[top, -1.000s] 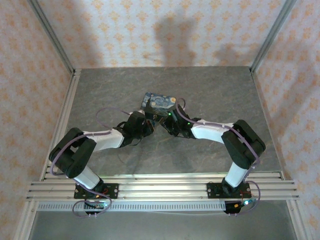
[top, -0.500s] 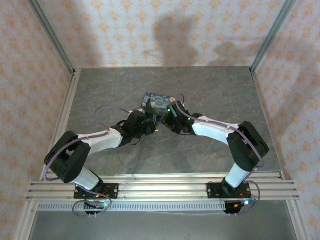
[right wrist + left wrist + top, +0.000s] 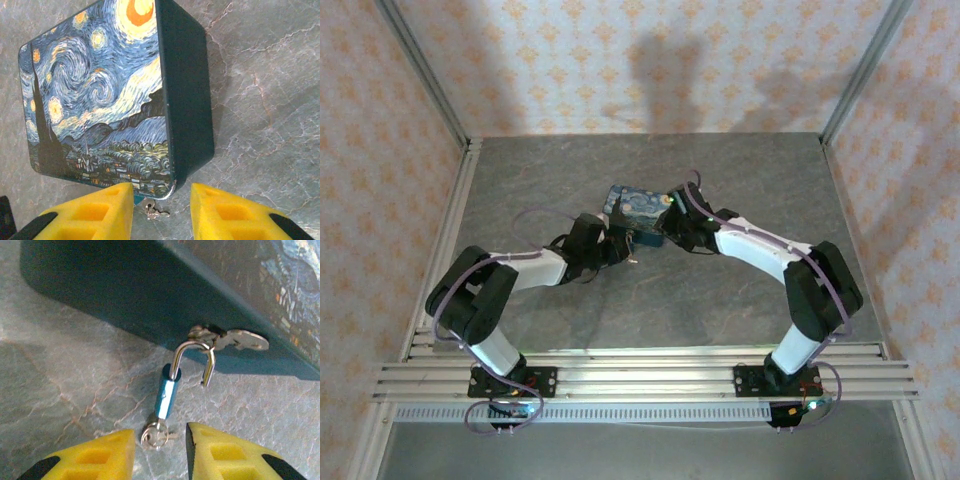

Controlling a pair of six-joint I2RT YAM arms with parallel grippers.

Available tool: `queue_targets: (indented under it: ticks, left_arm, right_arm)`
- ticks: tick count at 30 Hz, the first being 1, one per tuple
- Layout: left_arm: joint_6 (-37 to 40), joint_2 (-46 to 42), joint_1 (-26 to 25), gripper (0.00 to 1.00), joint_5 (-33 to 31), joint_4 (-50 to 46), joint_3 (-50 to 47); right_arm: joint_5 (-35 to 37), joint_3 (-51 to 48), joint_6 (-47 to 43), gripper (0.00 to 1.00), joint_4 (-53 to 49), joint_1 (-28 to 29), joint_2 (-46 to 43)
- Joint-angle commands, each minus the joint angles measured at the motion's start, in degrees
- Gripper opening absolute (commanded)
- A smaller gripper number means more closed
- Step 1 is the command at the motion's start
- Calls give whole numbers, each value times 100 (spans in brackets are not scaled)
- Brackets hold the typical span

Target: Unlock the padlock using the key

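From above I see both arms meeting at the blue box [image 3: 638,203] mid-table, with the left gripper [image 3: 622,244] at its near edge and the right gripper [image 3: 672,226] at its right end. On the left wrist, my yellow fingers [image 3: 95,457] are spread, pinching nothing. The padlock [image 3: 165,395] lies on the table [image 3: 75,380], hooked through the box's hasp [image 3: 227,338] with one shackle leg out of the body. The key [image 3: 155,435] sits in its lower end, between my fingertips. On the right wrist the fingers are spread too, at the box's corner, with the key [image 3: 151,210] between them.
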Motion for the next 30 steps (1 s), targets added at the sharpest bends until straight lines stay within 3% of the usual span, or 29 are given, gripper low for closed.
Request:
queue_targets:
  ticks: [1,21,26,30]
  left_arm:
    - [53,177,-10,31,-20,631,-89]
    - [-183,787,-5,23,-130,1171,-71]
    - [-284,794,7,35,-181,1458,-207]
    - [-466,930,9,36,-111,1910,-305]
  right_arm:
    - [-11,73,-215,36,-185,-102,-179]
    - [24,616,-515,36,-268,-529,34]
    - [91,1087,-638,37,-357,-574,294]
    - [91,1371,-689,37,-395,-600,530]
